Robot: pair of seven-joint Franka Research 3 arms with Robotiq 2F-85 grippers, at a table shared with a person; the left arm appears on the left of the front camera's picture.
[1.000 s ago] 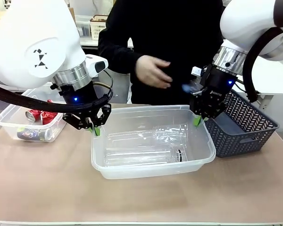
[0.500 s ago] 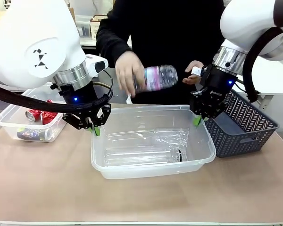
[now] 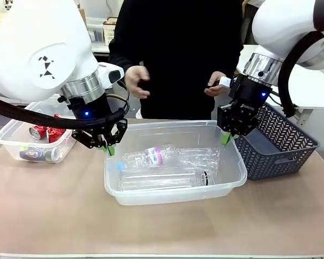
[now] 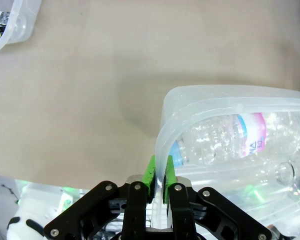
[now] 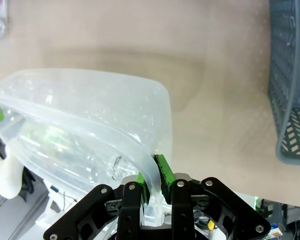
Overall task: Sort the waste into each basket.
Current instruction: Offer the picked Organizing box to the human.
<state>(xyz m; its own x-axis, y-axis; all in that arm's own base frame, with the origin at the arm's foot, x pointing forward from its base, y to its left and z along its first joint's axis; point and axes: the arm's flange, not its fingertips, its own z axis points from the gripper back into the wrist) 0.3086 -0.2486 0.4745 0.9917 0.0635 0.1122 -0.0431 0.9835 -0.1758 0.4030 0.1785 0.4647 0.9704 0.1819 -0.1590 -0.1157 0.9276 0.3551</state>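
Observation:
A large clear tub (image 3: 173, 196) sits mid-table, gripped at both far corners. My left gripper (image 3: 109, 147) is shut on its rim at the left, and the left wrist view shows the gripper (image 4: 160, 167) with its green pads pinching that rim (image 4: 190, 112). My right gripper (image 3: 225, 137) is shut on the rim at the right, seen close up as gripper (image 5: 152, 175) over the rim (image 5: 90, 117). A clear bottle with a pink label (image 3: 154, 156) (image 4: 230, 142) lies in the tub on other clear bottles (image 3: 167, 181). A second clear tub (image 3: 11, 144) at the left holds crushed red cans (image 3: 47, 133).
A dark lattice basket (image 3: 283, 145) (image 5: 290, 80) stands right of the large tub. The person in black stands at the far side with both hands (image 3: 136, 81) (image 3: 216, 86) raised and empty above the far rim. Bare tabletop lies in front.
Half a second ago the person held the pink-labelled bottle above the tub; it now lies inside, and the hands have drawn back empty. Both grippers have stayed put.

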